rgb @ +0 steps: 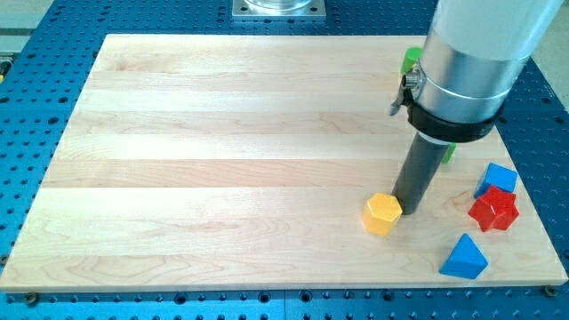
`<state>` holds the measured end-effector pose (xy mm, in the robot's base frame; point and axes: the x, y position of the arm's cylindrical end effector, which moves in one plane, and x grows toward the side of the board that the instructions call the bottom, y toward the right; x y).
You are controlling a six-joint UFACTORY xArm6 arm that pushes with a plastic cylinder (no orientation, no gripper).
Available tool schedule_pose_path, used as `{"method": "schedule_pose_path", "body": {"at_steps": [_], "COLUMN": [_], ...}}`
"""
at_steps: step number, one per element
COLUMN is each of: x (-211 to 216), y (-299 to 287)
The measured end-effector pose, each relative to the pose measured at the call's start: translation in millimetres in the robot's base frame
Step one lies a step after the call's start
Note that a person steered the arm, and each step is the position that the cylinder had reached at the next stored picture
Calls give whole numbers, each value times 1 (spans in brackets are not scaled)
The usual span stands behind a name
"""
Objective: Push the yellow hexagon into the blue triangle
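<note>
The yellow hexagon (381,213) lies on the wooden board (222,160) toward the view's lower right. My tip (407,210) rests just to the right of it, touching or nearly touching its right side. The blue triangle (465,259) lies further right and lower, near the board's bottom right corner, apart from the hexagon.
A red star-shaped block (493,210) and a blue block (498,179) sit at the right edge above the triangle. Green blocks (411,59) show partly behind the arm's silver body (471,62). A blue perforated table (27,133) surrounds the board.
</note>
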<state>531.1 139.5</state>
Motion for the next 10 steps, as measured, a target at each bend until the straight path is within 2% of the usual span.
{"method": "schedule_pose_path", "body": {"at_steps": [2, 4, 5, 6, 7, 9, 10], "x": [-1, 26, 34, 27, 27, 27, 88], "y": [-64, -122, -103, -32, 4, -13, -43]}}
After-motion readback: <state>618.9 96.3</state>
